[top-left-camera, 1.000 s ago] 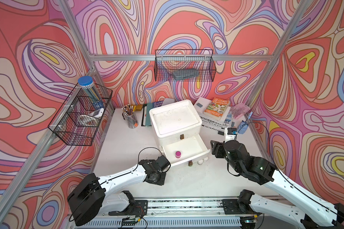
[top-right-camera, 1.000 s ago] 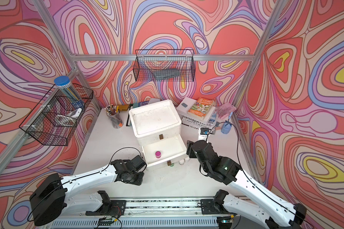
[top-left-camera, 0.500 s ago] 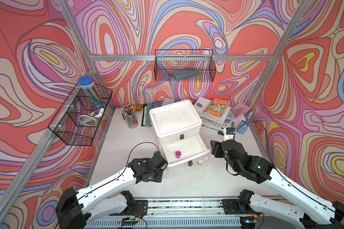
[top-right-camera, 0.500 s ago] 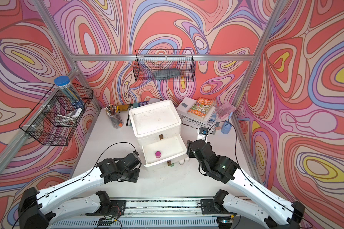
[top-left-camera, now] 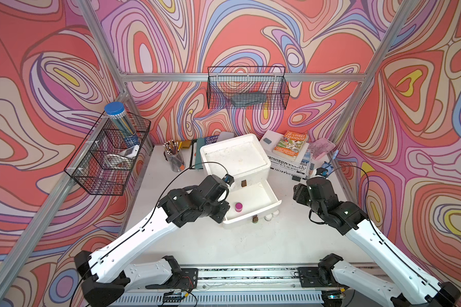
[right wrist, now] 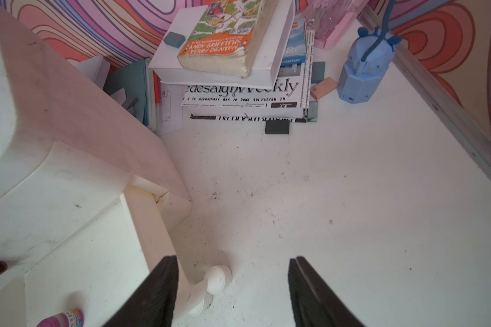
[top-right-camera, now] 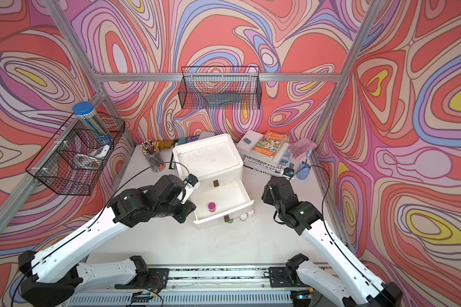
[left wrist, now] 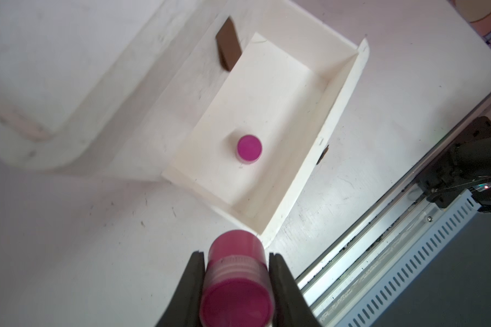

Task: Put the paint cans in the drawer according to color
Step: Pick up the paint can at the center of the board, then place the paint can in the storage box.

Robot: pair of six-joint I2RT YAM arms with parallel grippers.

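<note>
The white worktop [top-left-camera: 224, 244] carries a white drawer unit [top-left-camera: 234, 156] at its middle. On the left wall hangs a wire basket [top-left-camera: 99, 172] with an upright blue-lidded tube [top-left-camera: 119, 122] in it. A second wire basket [top-left-camera: 277, 90] on the far wall holds a grey object [top-left-camera: 248, 99].

The unit's lower drawer [top-left-camera: 273, 196] is pulled out toward the near side. One magenta paint can [top-left-camera: 238, 206] stands upright in its near-left part, apart from the walls, and is the only thing seen inside. Far left of the unit stands a pencil cup [top-left-camera: 174, 159] filled with pencils.

In the left wrist view, the left end effector [left wrist: 236, 254] is clenched on a second magenta can [left wrist: 236, 283], its fingers pressing opposite sides. It is held above the worktop just outside the open drawer's near-left corner. The arm's wrist hides this grasp in both top views.

The right end effector [right wrist: 233, 259] is released, jaws wide with nothing between them, above the worktop at the drawer's right side. Below it, two white paint cans [right wrist: 219, 279] stand on the worktop, touching each other, just beside the right end of the drawer's front.
</note>
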